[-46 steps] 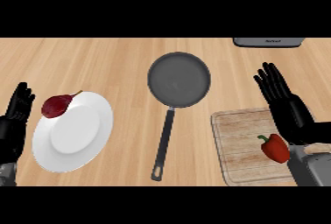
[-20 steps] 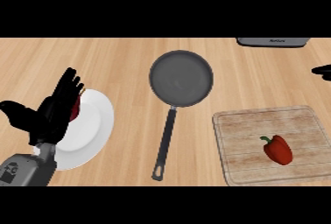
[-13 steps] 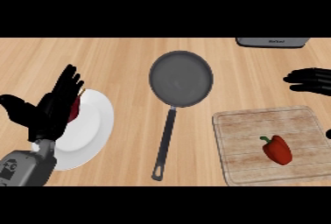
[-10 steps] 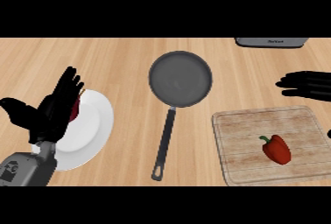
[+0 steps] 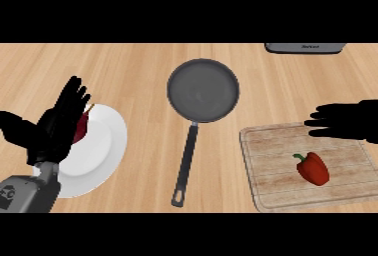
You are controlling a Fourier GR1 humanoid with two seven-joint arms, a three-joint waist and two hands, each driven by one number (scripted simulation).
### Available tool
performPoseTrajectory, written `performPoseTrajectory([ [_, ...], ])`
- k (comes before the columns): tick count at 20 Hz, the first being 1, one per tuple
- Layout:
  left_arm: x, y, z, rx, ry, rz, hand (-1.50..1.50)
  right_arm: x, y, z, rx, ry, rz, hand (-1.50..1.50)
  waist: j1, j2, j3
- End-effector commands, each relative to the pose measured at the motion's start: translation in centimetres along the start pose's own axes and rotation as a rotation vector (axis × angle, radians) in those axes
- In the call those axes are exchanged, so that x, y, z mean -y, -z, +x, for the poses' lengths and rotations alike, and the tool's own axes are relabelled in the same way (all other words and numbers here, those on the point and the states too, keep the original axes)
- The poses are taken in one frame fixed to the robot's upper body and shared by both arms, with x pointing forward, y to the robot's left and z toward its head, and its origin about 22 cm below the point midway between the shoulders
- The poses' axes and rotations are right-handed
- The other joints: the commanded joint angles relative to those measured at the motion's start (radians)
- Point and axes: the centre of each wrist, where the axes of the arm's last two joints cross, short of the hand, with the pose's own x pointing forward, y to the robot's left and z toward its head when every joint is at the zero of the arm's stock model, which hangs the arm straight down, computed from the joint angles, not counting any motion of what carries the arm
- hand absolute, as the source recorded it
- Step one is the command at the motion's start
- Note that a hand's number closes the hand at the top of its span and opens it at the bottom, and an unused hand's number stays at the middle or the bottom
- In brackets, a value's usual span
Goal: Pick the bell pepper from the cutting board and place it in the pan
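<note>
I have a single view, from my head, looking steeply down at the counter (image 5: 148,60). The wooden top fills the picture from side to side, its far part toward the top of the view and its near part at the bottom. The view sits close enough that my left forearm (image 5: 29,192) enters at the lower left corner and is cut off there, while my right hand (image 5: 347,120) comes in from the right edge. No second view shares this scene.

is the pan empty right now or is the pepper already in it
Empty. The pan shows only its bare dark base, and the bell pepper lies on the cutting board, with the right hand above the board's far edge.
</note>
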Motion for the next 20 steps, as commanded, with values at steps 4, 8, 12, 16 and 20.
performPoseTrajectory([
  [4,0.5,-0.5,-0.5,-0.012,-0.008,0.013,0.00,-2.4,-0.7,1.6,0.026,-0.185,0.082,-1.50,-0.024,-0.005,0.000],
  [8,-2.1,-0.9,0.9,-0.004,0.015,0.021,0.00,-1.9,0.3,3.3,-0.023,-0.215,0.038,-1.50,-0.021,-0.005,0.000],
  [12,1.8,0.2,-1.9,-0.013,0.018,0.024,0.00,-1.8,1.4,5.4,0.000,-0.189,0.012,-1.50,-0.031,-0.004,0.000],
  [16,-0.7,-1.2,0.0,-0.008,0.012,0.020,0.00,-3.6,2.8,6.6,0.017,-0.179,-0.009,-1.50,-0.018,-0.004,0.000],
  [20,0.4,-0.9,1.1,0.000,-0.001,0.006,0.00,-2.0,1.5,6.9,-0.065,-0.206,0.065,-1.50,-0.020,-0.005,0.000],
])
